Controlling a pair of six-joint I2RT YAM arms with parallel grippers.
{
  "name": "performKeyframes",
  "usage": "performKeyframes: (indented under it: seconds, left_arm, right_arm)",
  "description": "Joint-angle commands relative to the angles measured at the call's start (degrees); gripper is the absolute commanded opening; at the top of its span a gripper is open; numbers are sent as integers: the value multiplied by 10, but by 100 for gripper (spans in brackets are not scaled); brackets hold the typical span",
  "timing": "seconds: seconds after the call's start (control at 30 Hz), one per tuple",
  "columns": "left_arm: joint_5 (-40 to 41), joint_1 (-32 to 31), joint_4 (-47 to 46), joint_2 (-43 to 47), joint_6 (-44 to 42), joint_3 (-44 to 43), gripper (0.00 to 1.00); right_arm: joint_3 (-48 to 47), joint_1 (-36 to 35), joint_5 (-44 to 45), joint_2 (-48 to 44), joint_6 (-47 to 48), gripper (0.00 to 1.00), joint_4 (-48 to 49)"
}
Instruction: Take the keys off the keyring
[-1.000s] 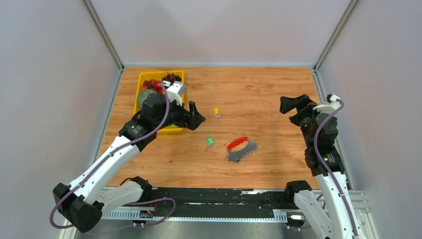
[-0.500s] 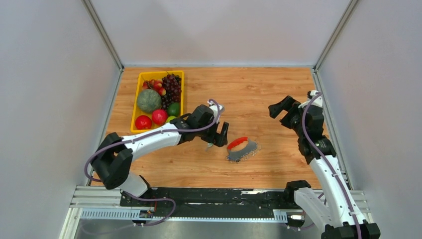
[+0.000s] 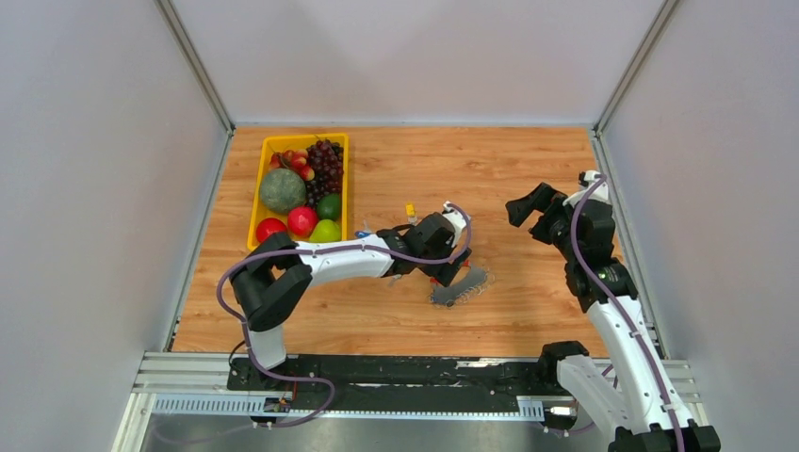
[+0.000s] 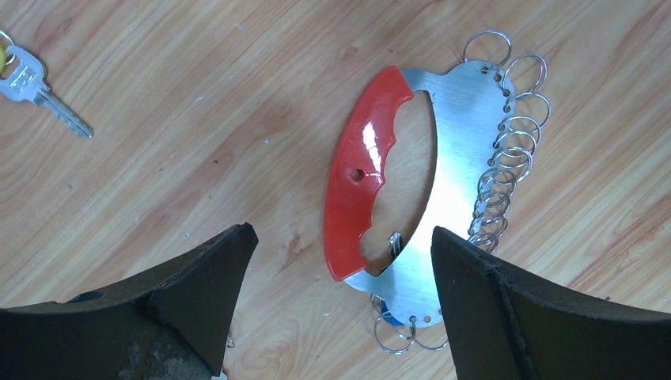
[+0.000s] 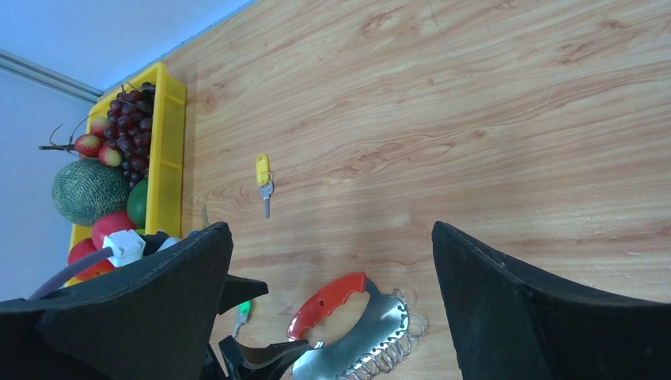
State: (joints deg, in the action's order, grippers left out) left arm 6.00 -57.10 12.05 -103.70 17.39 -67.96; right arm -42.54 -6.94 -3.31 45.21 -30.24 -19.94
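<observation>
- A wooden table (image 3: 509, 160) with an orange-brown grain spreads across the scene.
- Plain grey walls (image 3: 415, 56) close it in at the back and on both sides, with metal strips in the corners.
- A yellow tray (image 3: 257, 188) sits in the table's far left corner, its long side along the left wall.
- A grey-green melon (image 3: 282, 190) lies in the tray's left half.
- Dark purple grapes (image 3: 325, 162) fill the far right part, with small reddish fruits (image 3: 292, 160) just beside them.
- Two red apples (image 3: 301, 220) lie at the near end.
- A dark green fruit (image 3: 329, 206) and a paler green fruit (image 3: 326, 231) lie along the right wall.
- A black rail (image 3: 377, 369) runs along the table's near edge.
</observation>
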Motion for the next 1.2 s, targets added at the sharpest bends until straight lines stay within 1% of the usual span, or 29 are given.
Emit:
performKeyframes:
  seconds: [0.0, 0.1, 0.23, 0.3, 0.33, 0.37, 0.43, 0.47, 0.5, 0.57, 0.63, 0.73, 0.9, 1.07, 1.17]
  left_arm:
    - [27, -9, -8, -17, -38, -30, 92]
    - [19, -12, -19, -35, -44, -29, 92]
    - [20, -12, -26, -61, -44, -26, 88]
    - [22, -12, -30, -71, -43, -23, 85]
    - [23, -12, -32, -78, -43, -22, 80]
    - [25, -12, -34, -81, -42, -21, 74]
    - [32, -12, -30, -90, -36, -22, 36]
    - [34, -12, -27, -91, -34, -23, 28]
    - [36, -12, -23, -90, -31, -22, 14]
    - [42, -12, -18, -80, -26, -19, 2]
    - [50, -12, -17, -58, -22, -11, 0]
    - [61, -12, -9, -8, -21, -4, 0]
    - [83, -5, 7, 72, -17, 4, 0]
    - [127, -3, 17, 133, -21, 14, 0]
    - [144, 1, -1, 178, -14, 32, 0]
  right_arm:
    - [-12, 1, -15, -18, 10, 100, 9]
    - [-13, 1, -17, -26, 8, 100, 9]
    - [-15, 1, -23, -32, 2, 100, 10]
    - [-14, 1, -25, -35, -1, 100, 10]
    - [-13, 2, -27, -37, -2, 100, 10]
    - [-12, 1, -28, -38, -3, 100, 10]
    - [-11, 1, -31, -41, -6, 100, 10]
    - [-11, 1, -33, -43, -6, 100, 10]
    - [-11, 1, -34, -45, -6, 100, 10]
    - [-8, 1, -36, -49, -6, 100, 10]
    - [-5, 1, -40, -51, -6, 100, 10]
    - [4, 1, -54, -48, -2, 100, 10]
    - [16, 1, -104, -38, 13, 100, 10]
    - [18, 1, -166, -27, 44, 100, 14]
    - [19, 1, -234, -14, 64, 100, 28]
